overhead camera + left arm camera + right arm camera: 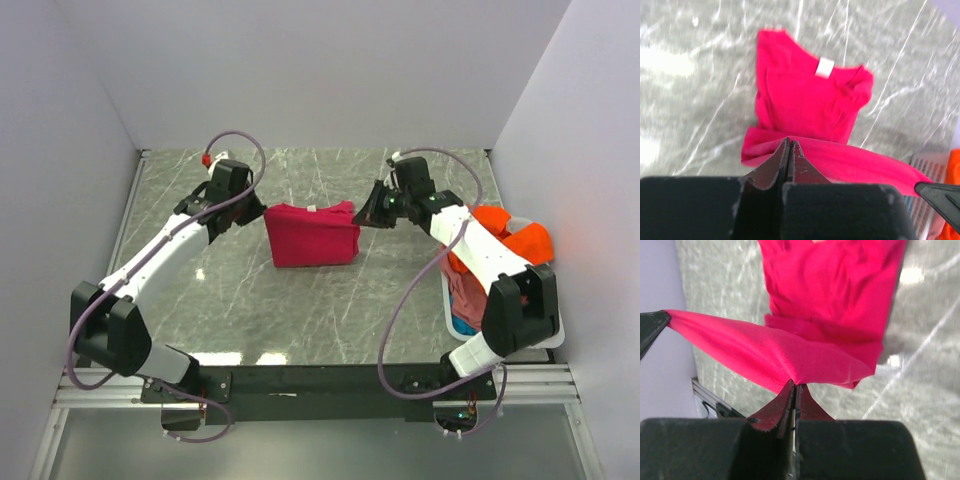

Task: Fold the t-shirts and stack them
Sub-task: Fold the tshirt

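The crimson shirt [310,235] lies mid-table, nearer the far edge, with one hem lifted and stretched between the jaws. The left gripper [260,211] pinches the hem's left end and the right gripper [363,215] its right end. An orange shirt [520,240] sits in the basket [555,330] at the right edge.

Left arm [160,250] and right arm [478,248] reach forward, fingers [771,171] pinched together.

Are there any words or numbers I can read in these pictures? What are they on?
No text can be read.
White neck tag on the crimson t-shirt: too blurred to tell if anything is printed on it.
No other label, brand, number or sign shows in any view.
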